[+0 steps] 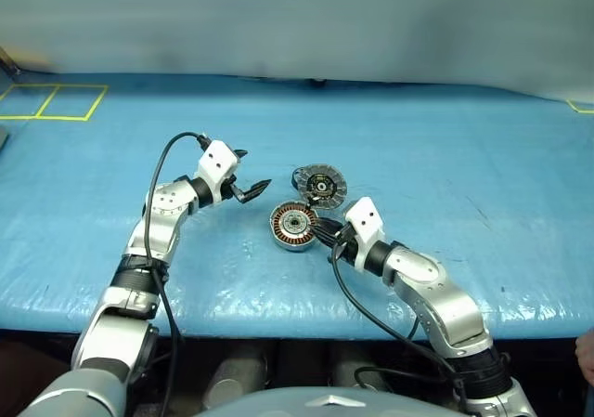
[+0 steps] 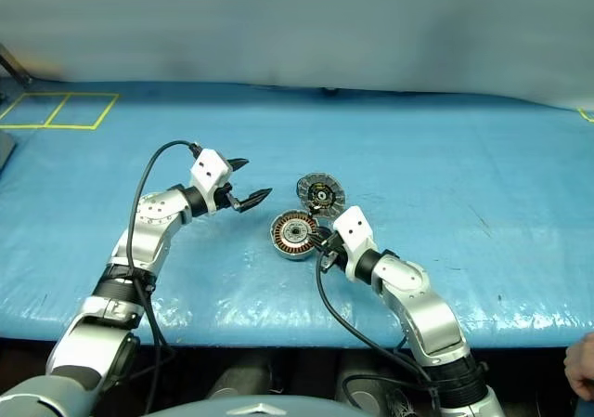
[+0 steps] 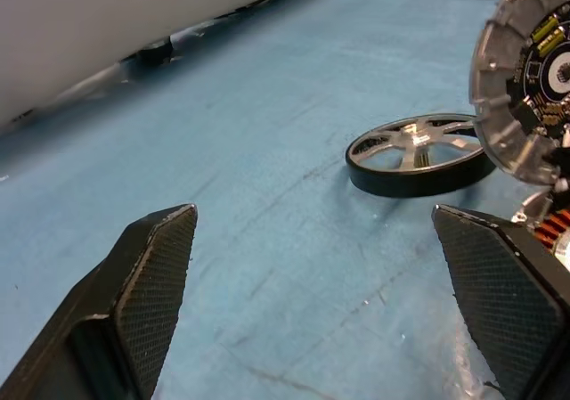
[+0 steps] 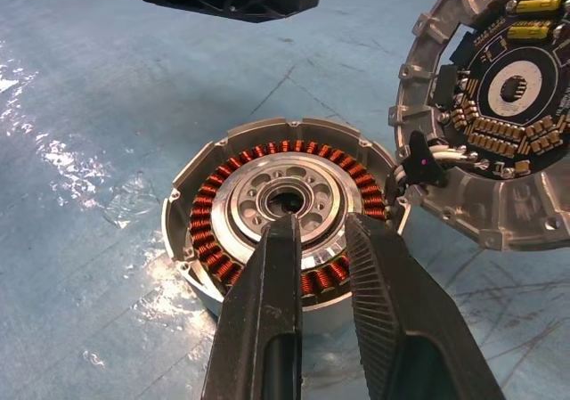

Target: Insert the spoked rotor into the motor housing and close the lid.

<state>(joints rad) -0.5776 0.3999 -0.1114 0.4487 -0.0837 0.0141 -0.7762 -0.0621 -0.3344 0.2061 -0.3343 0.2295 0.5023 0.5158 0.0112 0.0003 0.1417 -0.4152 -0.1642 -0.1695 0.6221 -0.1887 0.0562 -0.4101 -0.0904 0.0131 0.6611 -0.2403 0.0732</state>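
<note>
Motor housing (image 4: 283,222): on blue surface (image 1: 464,157), hub beneath nearly closed right gripper (image 4: 322,240). Spoked rotor (image 3: 419,153): flat, beyond the lid (image 4: 499,106). Left gripper (image 1: 249,187): released, empty; should reach over and pinch the rotor's rim squarely.

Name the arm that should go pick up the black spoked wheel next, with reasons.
Left. Its gripper hangs open, jaws spread wide, facing the spoked wheel lying flat on the blue table ahead. The right gripper is nearly closed over the motor housing, beside the lid.
</note>
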